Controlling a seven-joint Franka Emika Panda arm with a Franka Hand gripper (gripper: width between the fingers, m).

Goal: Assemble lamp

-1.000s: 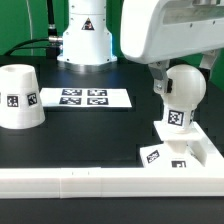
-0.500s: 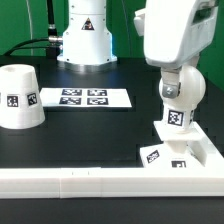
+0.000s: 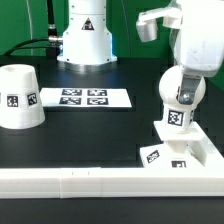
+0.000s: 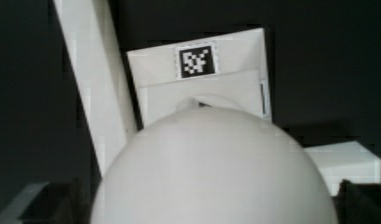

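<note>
Upper right of the exterior view: pincer [image 3: 187,72] spread wide, close over the bulb [image 3: 180,100]; contact impossible to tell. Lower right: bulb upright on the base [image 3: 182,152]. Far left on the surface [image 3: 95,135]: shade [image 3: 20,97], well apart.

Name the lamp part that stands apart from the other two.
The shade, alone at the exterior view's left; the bulb stands on the base at the right.
</note>
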